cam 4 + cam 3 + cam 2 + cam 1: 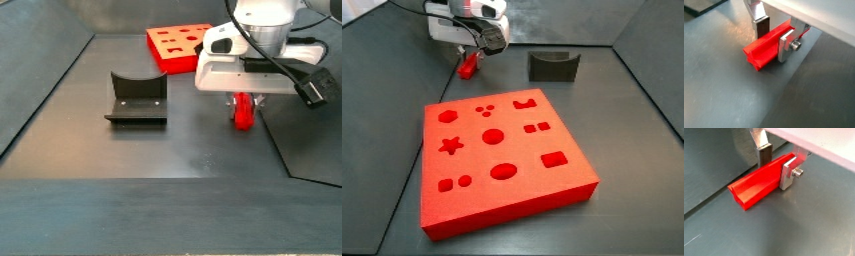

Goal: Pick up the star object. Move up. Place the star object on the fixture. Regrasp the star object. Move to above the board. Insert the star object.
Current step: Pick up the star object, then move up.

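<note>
The star object [754, 185] is a bright red peg lying on the grey floor, and its star-shaped end face shows in a wrist view [756, 59]. My gripper [775, 174] is low over it, one finger on each side. The finger [789, 173] with the screw rests against the peg's side. The other finger [764, 155] presses on the peg too, so the jaws are closed on it. In the side views the gripper [472, 55] [245, 100] hangs over the peg [468, 67] [243, 112], near a corner of the floor.
The red board [502, 150] [178, 45] with many shaped holes lies on the floor away from the gripper. The dark fixture [552, 66] [135, 100] stands to the side of the peg, apart from it. Low walls border the floor.
</note>
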Controlling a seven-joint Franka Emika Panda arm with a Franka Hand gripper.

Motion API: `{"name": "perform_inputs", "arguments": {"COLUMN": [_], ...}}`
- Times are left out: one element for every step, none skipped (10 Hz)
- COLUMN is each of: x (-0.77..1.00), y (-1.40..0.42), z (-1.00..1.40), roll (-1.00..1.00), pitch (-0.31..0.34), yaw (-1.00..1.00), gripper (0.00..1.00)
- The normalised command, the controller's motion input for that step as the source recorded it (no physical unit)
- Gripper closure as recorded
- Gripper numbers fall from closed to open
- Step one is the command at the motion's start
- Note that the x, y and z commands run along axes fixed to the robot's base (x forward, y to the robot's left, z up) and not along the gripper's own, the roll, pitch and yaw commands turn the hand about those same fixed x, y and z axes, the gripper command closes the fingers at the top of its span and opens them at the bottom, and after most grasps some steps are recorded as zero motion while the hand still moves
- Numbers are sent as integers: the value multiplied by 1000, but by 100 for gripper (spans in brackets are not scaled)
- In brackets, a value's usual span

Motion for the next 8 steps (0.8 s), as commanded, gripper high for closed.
{"name": "perform_inputs", "arguments": {"x": [0,0,0,15,-2,-4,-5,-15], "y": [0,0,0,-15,-11,11,14,16], "z": [0,0,833,824,768,583,499,323], "roll": [0,0,0,1,4,21,29,46], "pitch": [0,0,0,0,23,58,64,64], "yaw": [0,0,0,-35,-37,-36,-35,-31], "gripper": [100,100,100,100,100,100,100,100]}}
